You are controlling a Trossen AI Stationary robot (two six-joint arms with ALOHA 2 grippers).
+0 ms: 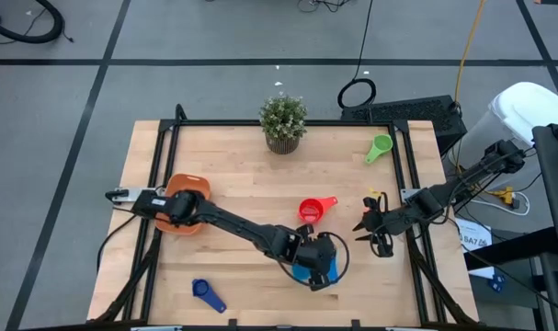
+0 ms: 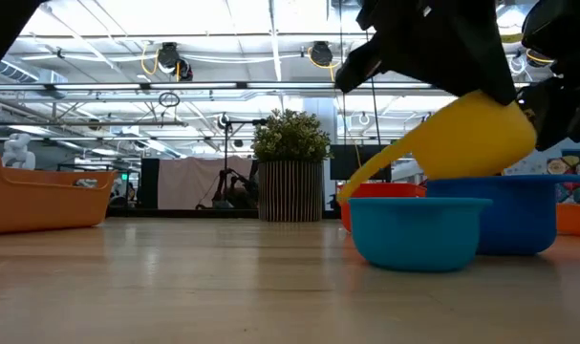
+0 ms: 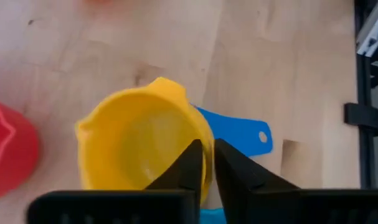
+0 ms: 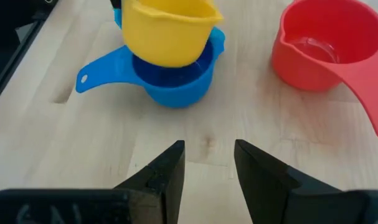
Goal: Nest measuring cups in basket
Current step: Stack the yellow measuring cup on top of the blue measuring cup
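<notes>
My left gripper (image 3: 204,167) is shut on the yellow measuring cup (image 3: 142,143), held tilted just above a blue cup (image 4: 176,81) near the table's near edge. A light blue cup (image 2: 418,229) stands beside them. The red cup (image 1: 311,210) stands upright mid-table. The green cup (image 1: 380,147) lies at the far right and a dark blue cup (image 1: 208,294) at the near left. The orange basket (image 1: 187,204) sits at the left. My right gripper (image 4: 207,162) hovers open to the right of the red cup, touching nothing. My left gripper pinches the yellow cup's bowl wall at the rim (image 3: 204,140), one finger (image 3: 187,167) inside the bowl and one (image 3: 233,171) outside. The fingers come from above, pointing down. The cup is lifted clear and tilted (image 2: 481,134), right over the blue cup's bowl (image 2: 514,215).
A potted plant (image 1: 283,121) stands at the table's far edge, middle. Black frame rails (image 1: 412,175) run along the table's left and right sides. Bare wood lies between the basket and the red cup.
</notes>
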